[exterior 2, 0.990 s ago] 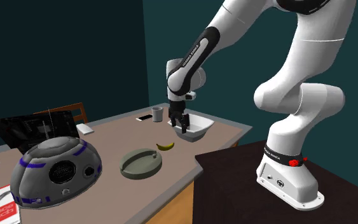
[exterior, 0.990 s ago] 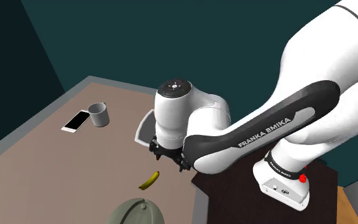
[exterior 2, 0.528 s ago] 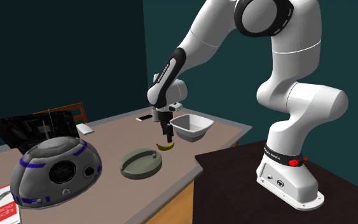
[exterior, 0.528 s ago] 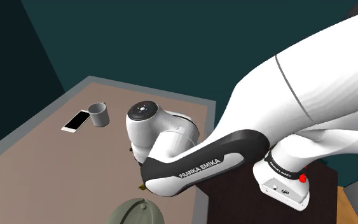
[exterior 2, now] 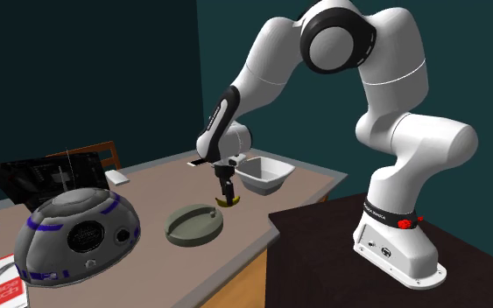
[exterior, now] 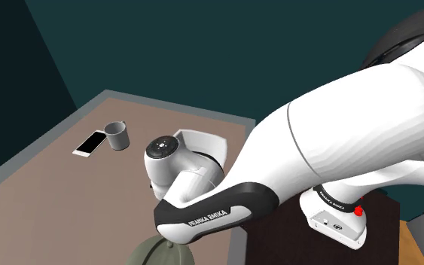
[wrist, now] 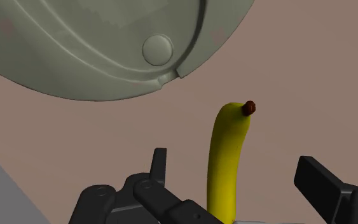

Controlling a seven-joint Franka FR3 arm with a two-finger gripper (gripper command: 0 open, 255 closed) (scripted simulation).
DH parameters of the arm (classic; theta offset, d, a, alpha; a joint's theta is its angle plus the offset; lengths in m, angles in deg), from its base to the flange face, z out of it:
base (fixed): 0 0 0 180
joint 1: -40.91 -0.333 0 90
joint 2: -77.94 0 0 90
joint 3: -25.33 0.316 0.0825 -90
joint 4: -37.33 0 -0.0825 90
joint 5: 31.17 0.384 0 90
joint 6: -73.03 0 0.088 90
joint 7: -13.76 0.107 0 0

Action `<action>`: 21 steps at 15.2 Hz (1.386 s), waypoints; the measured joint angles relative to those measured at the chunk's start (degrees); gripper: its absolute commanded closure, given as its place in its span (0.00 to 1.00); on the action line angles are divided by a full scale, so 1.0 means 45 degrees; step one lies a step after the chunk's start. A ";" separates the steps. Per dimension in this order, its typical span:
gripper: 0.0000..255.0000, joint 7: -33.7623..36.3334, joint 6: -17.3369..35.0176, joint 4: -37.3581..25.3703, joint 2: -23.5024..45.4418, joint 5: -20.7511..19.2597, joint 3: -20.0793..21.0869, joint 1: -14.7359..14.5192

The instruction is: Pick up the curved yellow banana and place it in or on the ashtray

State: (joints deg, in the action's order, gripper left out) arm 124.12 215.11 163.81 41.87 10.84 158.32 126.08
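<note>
Lowered since before, the spread hand (wrist: pixel 233 159) straddles the banana (wrist: pixel 229 130); arm (exterior: pixel 208 218) reads FRANKA EMIKA.

The shoulder camera sits up high beside the stand (exterior: pixel 278 245), a bit behind it, aimed down over the table (exterior: pixel 44 181), so the arm (exterior: pixel 338 158) looms huge across the near right. The second exterior camera stands farther back off the table's corner, roughly side-on and lower, taking in the whole arm and stand. Both catch the white bowl (exterior: pixel 202 139) and the grey-green ashtray (exterior: pixel 150 254). The wrist camera hangs close over the tabletop, looking along the gripper (wrist: pixel 233 162), and shares that ashtray's rim.
</note>
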 measured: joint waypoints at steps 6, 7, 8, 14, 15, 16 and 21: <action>0.00 -0.0110 0.0161 -0.0055 -0.0217 0.0250 0.0273 0.0162; 0.00 -0.0111 0.0163 -0.0055 -0.0218 0.0252 0.0274 0.0163; 1.00 -0.0111 0.0163 -0.0055 -0.0218 0.0252 0.0274 0.0163; 1.00 -0.0111 0.0162 -0.0055 -0.0218 0.0252 0.0274 0.0163; 1.00 -0.0111 0.0161 -0.0055 -0.0217 0.0252 0.0275 0.0162; 1.00 -0.0111 0.0161 -0.0054 -0.0217 0.0252 0.0275 0.0162; 1.00 0.0071 -0.0025 0.0054 0.0087 -0.0065 -0.0079 -0.0102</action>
State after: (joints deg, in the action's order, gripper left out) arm 124.44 215.00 164.05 42.26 10.55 157.96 125.62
